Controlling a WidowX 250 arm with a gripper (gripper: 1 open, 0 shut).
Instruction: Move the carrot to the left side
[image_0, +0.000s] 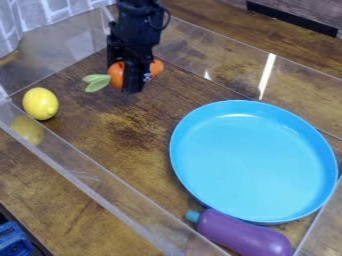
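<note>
The black hand was clamped across the middle of the small orange toy carrot, held just above the wooden table. It looked light, rigid and smooth-skinned, so its grooved thick middle seemed the securest hold, its leafy top pointing toward the round yellow lemon.

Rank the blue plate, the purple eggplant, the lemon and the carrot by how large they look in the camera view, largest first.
1. Blue plate, by far the largest.
2. Purple eggplant, though it sits nearest the camera and is cut off by the frame edge.
3. Lemon and carrot: unsure, since the gripper hides much of the carrot.
</note>
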